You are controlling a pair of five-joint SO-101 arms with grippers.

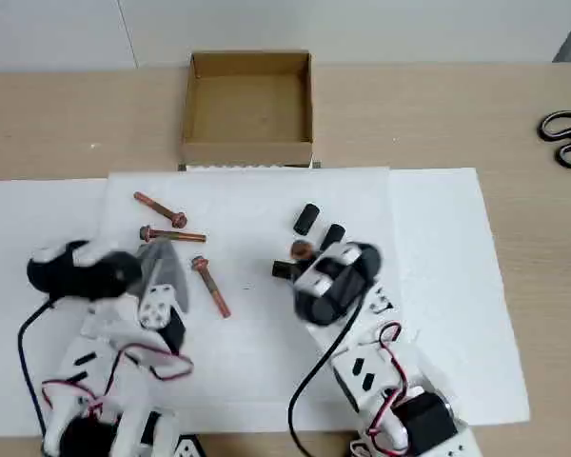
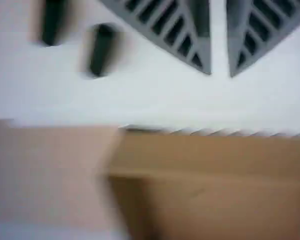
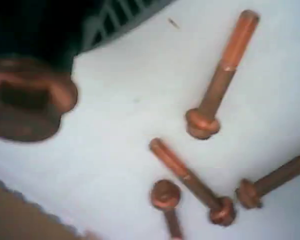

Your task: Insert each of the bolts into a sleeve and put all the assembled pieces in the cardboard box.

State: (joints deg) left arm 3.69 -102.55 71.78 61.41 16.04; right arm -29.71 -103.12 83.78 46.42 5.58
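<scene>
Bolt (image 3: 25, 102) is clenched in the right gripper (image 1: 300, 257), head end-on in its wrist view and shank hidden, near a sleeve (image 1: 333, 235); the left gripper (image 2: 219, 65) hangs released and empty beside a loose bolt (image 1: 212, 288) lying flat, head toward the cardboard box (image 1: 247, 152).

There are five bolts (image 3: 222, 75), three loose black sleeves (image 1: 307, 219), one cardboard box (image 1: 248, 152) and one pair of scissors (image 1: 566, 138).

Scissors (image 1: 566, 138) at the counter's right edge are cut off. A sleeve (image 2: 101, 50) and the cardboard box (image 2: 210, 190) are blurred. One bolt (image 3: 166, 200) has its shank cut off.
</scene>
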